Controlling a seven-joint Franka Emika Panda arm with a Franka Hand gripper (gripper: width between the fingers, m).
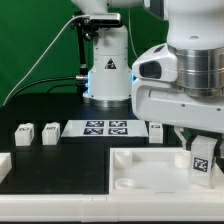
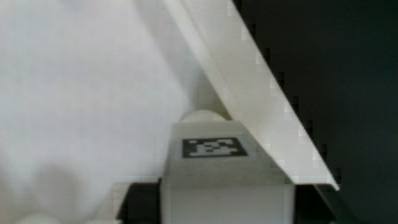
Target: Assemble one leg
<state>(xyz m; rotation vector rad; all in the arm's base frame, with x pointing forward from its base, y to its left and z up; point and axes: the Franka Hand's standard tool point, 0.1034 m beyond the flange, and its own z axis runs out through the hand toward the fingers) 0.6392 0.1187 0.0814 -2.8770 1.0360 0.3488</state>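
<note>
Leg w/ tag clamped upright in end effector, over big white pocketed piece.

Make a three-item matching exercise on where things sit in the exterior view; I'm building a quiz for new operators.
Things:
1 gripped leg
2 marker board
3 large white piece

Places:
a front of the table, pockets facing up
b above the large piece, at the exterior view's right
c lying flat, loose legs on either side

Pairs: 1-b, 2-c, 3-a
</note>
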